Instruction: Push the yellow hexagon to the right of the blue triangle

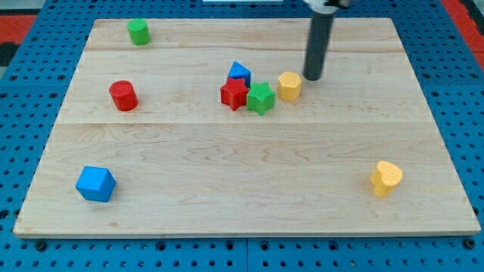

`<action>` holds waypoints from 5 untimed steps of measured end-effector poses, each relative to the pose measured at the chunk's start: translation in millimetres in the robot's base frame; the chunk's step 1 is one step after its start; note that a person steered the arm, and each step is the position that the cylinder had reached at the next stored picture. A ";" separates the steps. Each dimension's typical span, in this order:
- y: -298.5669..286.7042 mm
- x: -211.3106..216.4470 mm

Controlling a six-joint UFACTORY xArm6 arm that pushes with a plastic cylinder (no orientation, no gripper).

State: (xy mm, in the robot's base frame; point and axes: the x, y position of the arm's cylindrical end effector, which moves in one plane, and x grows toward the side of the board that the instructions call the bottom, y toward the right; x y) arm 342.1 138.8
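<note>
The yellow hexagon (pixel 289 85) sits near the middle of the wooden board, just right of a green star (pixel 260 98). The blue triangle (pixel 239 72) lies up and to the left of the hexagon, touching a red star (pixel 235 93) below it. The red star and the green star are side by side. My tip (pixel 312 77) is on the board just right of the hexagon and slightly above it, very close to its upper right edge; I cannot tell if they touch.
A green cylinder (pixel 138 32) is at the top left. A red cylinder (pixel 122 95) is at the left. A blue cube (pixel 95 183) is at the bottom left. A yellow heart-like block (pixel 386 178) is at the bottom right. The board's edge (pixel 242 235) runs along the bottom.
</note>
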 end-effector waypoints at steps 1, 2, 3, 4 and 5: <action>12.1 30.4; -35.5 32.8; -44.5 26.6; -55.5 17.9; -65.5 16.8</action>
State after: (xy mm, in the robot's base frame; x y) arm 358.8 73.3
